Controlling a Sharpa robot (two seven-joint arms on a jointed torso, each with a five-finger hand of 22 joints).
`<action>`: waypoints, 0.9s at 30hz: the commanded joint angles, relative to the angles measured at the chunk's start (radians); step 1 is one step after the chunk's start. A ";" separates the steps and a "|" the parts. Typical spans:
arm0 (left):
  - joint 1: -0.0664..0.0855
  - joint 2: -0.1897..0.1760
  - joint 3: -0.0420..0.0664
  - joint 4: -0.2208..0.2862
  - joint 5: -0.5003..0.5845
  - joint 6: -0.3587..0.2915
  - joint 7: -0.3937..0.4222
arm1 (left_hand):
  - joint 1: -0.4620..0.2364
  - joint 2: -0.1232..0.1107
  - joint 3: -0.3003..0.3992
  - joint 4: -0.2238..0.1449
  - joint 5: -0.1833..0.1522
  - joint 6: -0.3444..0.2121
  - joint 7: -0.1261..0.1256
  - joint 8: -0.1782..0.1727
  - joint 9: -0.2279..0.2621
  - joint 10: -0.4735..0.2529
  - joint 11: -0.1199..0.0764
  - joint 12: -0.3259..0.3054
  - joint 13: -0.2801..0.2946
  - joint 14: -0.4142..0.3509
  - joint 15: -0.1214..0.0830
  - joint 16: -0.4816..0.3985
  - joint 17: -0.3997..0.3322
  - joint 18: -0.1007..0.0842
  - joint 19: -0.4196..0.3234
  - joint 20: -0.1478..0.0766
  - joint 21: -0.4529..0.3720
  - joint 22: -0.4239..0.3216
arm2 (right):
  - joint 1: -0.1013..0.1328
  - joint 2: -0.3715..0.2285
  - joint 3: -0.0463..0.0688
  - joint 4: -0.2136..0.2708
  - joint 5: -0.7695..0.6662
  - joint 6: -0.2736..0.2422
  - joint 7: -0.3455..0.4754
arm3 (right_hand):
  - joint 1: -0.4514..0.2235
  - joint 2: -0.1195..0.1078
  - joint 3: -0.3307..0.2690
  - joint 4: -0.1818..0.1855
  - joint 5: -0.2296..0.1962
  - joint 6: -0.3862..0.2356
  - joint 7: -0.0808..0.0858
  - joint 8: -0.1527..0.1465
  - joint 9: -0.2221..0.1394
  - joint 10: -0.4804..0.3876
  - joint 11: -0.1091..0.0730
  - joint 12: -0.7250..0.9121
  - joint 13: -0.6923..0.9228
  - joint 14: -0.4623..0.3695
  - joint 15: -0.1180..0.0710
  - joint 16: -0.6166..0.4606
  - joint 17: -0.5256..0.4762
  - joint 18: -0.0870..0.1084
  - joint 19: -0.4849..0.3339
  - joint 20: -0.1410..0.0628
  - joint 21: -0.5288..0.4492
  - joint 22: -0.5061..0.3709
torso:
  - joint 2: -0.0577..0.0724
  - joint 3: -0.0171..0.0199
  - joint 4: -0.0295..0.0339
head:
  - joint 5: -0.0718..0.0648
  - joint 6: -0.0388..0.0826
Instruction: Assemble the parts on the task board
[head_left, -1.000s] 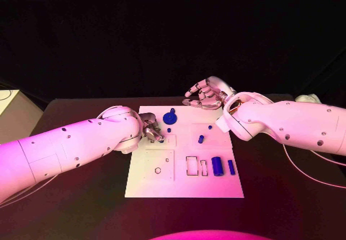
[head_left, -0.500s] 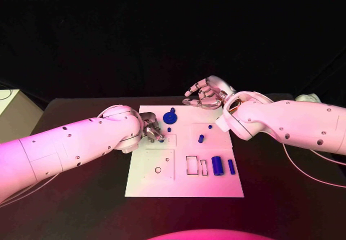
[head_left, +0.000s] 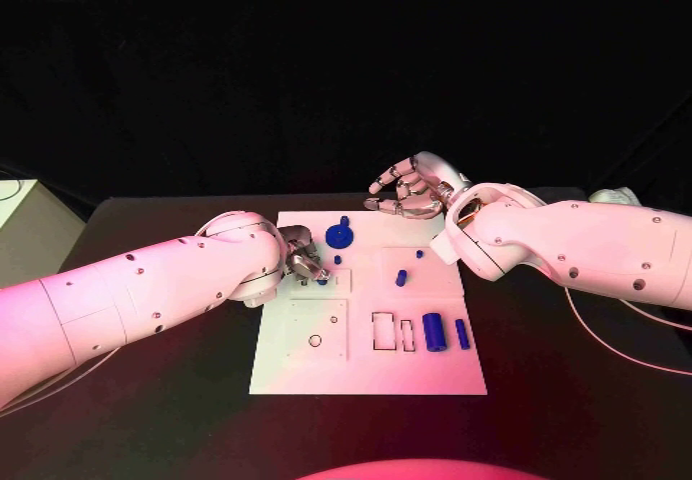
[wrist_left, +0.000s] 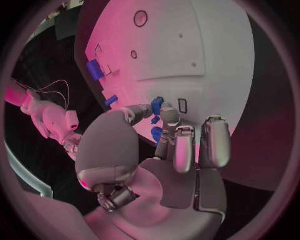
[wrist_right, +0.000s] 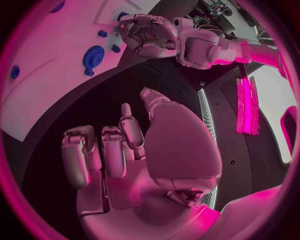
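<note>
Head view: the white task board (head_left: 368, 360) lies flat on the black table (head_left: 159, 420), small blue parts scattered over it — a round disc (head_left: 340, 236) just beside the left hand (head_left: 302, 256), a cylinder (head_left: 434, 331) well away. That hand pinches a small blue part (wrist_left: 157, 103) above the board's surface; its fingers hide most of it. The right hand (head_left: 414, 190) hovers beyond the board's far edge, fingers curled, holding nothing.

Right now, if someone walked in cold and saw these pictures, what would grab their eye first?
Probably the white task board in the middle of the black table, dotted with small blue parts. The left hand works at a small blue piece near the board's left edge, while the right hand hovers past the far edge with nothing in it.
</note>
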 joint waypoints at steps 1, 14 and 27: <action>-0.003 0.006 -0.001 0.002 0.009 -0.003 0.005 | -0.013 0.004 0.055 -0.066 -0.004 0.015 -0.008 -0.009 -0.002 0.003 -0.004 0.001 0.002 0.104 -0.007 0.004 0.263 -0.008 0.002 -0.003 0.001 0.000 | -0.001 0.000 0.000 0.002 -0.010 0.013 0.006 | -0.010 0.003 -0.003 0.003 0.003 -0.008 -0.002 0.006 0.001 -0.007 -0.002 -0.005 -0.002 0.093 -0.002 -0.006 0.219 -0.007 0.103 -0.004 0.002 0.263 | 0.000 0.0001 -0.0002 | -0.001 0.001; -0.003 0.004 -0.001 -0.003 0.008 -0.007 0.003 | -0.030 0.005 -0.029 -0.021 -0.007 0.026 -0.009 -0.019 -0.005 -0.002 -0.004 0.000 0.004 0.104 -0.007 0.004 0.263 -0.008 0.003 -0.003 -0.003 -0.001 | -0.001 0.000 0.000 0.001 -0.010 0.011 0.007 | -0.010 0.003 -0.004 0.002 0.003 -0.008 -0.002 0.006 0.002 -0.008 -0.002 -0.007 -0.003 0.092 -0.002 -0.007 0.218 -0.007 0.103 -0.004 0.002 0.263 | 0.000 0.0004 0.0004 | -0.001 0.000; -0.003 -0.006 -0.001 -0.005 0.005 -0.013 0.000 | -0.063 0.000 -0.254 0.089 -0.027 0.043 -0.005 -0.041 -0.009 -0.004 -0.001 0.004 0.017 0.104 -0.005 0.004 0.263 -0.009 0.008 -0.002 -0.005 0.004 | -0.001 -0.001 0.000 0.000 -0.010 0.009 0.007 | -0.015 0.003 -0.007 0.005 0.001 -0.009 -0.001 0.006 0.002 -0.009 -0.001 -0.008 -0.004 0.092 -0.002 -0.008 0.217 -0.007 0.103 -0.004 0.002 0.263 | 0.000 0.0003 -0.0002 | -0.002 0.004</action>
